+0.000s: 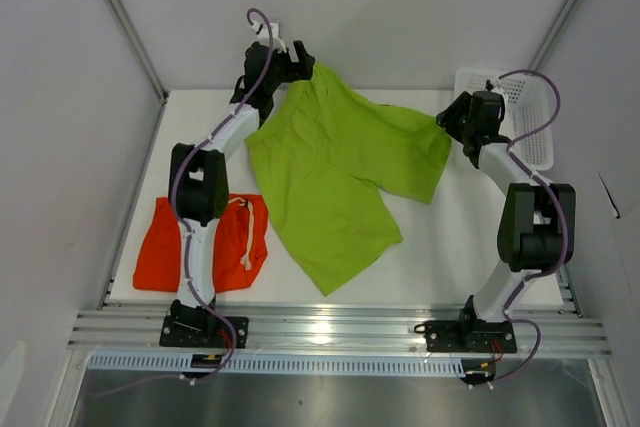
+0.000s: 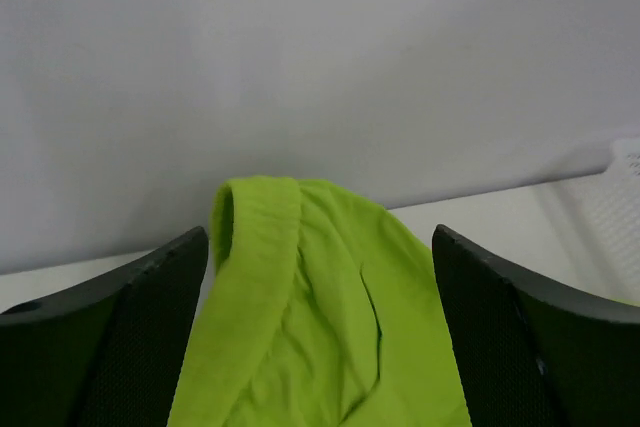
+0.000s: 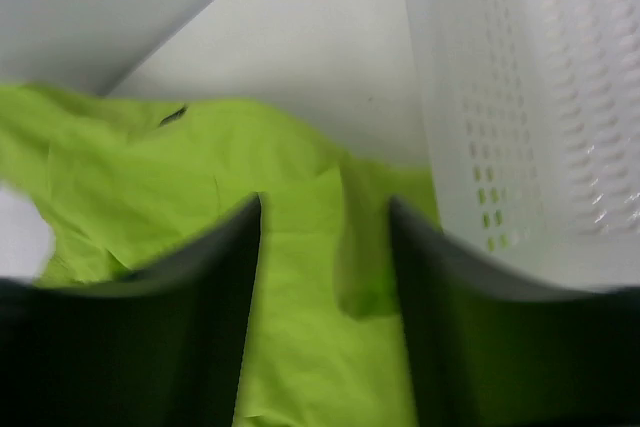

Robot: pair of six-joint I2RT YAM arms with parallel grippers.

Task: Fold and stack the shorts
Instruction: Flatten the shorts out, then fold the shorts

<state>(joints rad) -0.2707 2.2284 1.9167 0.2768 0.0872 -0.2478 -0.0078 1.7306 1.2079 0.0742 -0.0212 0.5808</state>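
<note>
The left gripper is reaching to the far end of the table, and its fingers are standing wide apart, so it is open and is not pinching anything. Between these fingers the waistband of the lime green shorts is rising up in a soft fold, close to both fingers. From this gripper the green pair is spreading out flat toward the arm bases, with one leg pointing to the near edge. The other leg is ending under the right gripper, which is hovering over its hem. In the right wrist view, which is blurred, the fingers are showing a clear gap with green cloth visible through it, so this gripper is open too. The white mesh basket is standing just beside the right gripper, on its outer side. The orange-red shorts are lying well apart from both grippers, under the left arm near its base, with the white drawstring on top.
</note>
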